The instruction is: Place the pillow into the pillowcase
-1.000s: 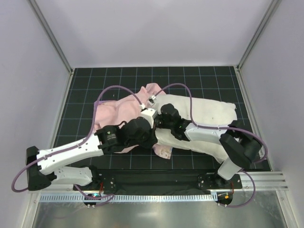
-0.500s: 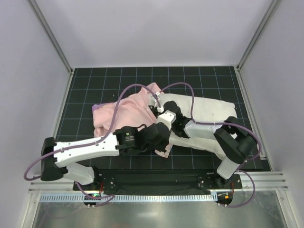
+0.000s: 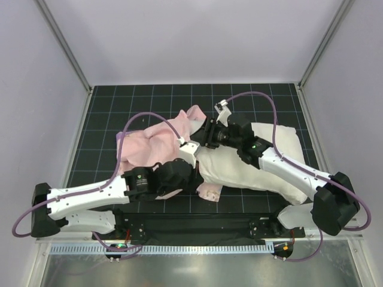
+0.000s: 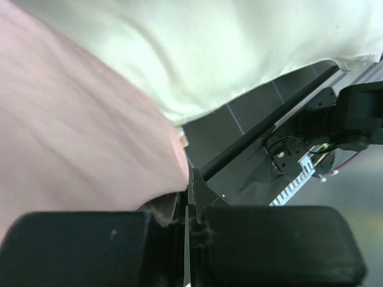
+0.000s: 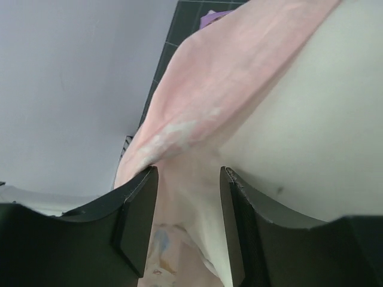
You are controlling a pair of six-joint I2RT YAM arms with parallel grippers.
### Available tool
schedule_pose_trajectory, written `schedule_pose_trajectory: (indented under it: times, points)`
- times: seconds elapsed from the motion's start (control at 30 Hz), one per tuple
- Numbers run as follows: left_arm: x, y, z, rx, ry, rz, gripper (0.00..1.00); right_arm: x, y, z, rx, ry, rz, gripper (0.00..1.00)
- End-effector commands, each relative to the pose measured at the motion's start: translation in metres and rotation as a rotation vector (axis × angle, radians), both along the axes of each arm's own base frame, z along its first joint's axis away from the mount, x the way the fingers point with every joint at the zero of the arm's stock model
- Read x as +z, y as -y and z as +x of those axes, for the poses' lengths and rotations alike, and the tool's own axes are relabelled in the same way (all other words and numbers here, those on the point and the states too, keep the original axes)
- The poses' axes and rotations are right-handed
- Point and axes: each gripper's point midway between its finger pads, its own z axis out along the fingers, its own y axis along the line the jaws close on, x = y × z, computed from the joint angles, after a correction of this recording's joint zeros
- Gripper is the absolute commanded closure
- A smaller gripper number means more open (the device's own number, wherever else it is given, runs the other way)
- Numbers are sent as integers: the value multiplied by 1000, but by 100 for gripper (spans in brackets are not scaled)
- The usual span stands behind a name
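Observation:
The white pillow lies on the right half of the mat, its left end under the mouth of the pink pillowcase. My left gripper is at the near side of that mouth, shut on the pillowcase's pink hem, with the pillow just beyond. My right gripper is at the far side of the mouth. Its jaws are open, with pink pillowcase fabric lying between them and the pillow to their right.
A black gridded mat covers the table inside grey walls. A metal rail runs along the near edge. Purple cables loop above both arms.
My left arm has drawn back to the left with the pillowcase hem. My right arm has stretched out and its gripper has moved to the far side of the pillowcase mouth.

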Motion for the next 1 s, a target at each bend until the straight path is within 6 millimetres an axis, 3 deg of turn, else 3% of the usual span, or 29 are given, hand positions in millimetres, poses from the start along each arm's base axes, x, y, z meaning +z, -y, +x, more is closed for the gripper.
schedule_pose_trajectory:
  times: [0.0,0.03,0.07,0.13,0.17,0.23,0.27,0.37,0.4,0.43,0.53,0.57,0.6,0.63,0.67,0.73,0.83,0.9,0.97]
  points:
    - [11,25,-3,-34,-2,-102,100,2,23,2,-74,-6,-98,47]
    - [6,28,-3,-40,-6,-92,100,-8,31,-3,-87,-35,-136,47]
    - [4,30,-2,-42,-7,-88,100,1,40,-6,-114,-9,-142,47]
    - [-4,37,-3,-53,-14,-80,99,-5,67,-1,-222,-5,-220,47]
    - [-7,40,-3,-59,-16,-82,97,3,78,-2,-250,18,-223,47]
    - [-14,51,-8,-94,-30,-83,90,2,100,2,-302,20,-263,46]
    - [-15,54,-13,-121,-22,-72,72,6,107,1,-316,28,-263,46]
    - [-7,48,-9,-87,25,11,42,1,123,1,-351,26,-301,46]
    - [0,38,2,-30,62,44,38,-1,126,1,-361,22,-315,46]
    - [21,35,7,-4,90,34,34,-2,128,1,-362,26,-323,46]
    - [38,-3,23,94,149,166,23,-7,127,0,-343,24,-327,46]
    - [63,-11,29,129,172,160,21,-9,125,0,-332,28,-328,46]
    - [60,-31,35,166,173,244,21,-12,122,0,-317,29,-328,46]
    - [69,-45,45,221,197,268,16,-13,119,-1,-296,26,-318,46]
    - [77,-52,53,248,198,272,15,-14,115,-2,-278,27,-309,47]
    - [73,-74,79,301,166,324,15,-15,106,-1,-242,43,-276,47]
    - [60,-72,103,302,107,347,17,-12,92,0,-191,58,-224,47]
    - [58,-61,113,280,98,357,18,-9,90,4,-187,62,-223,48]
    - [43,-51,128,279,76,406,19,-11,87,8,-184,53,-230,47]
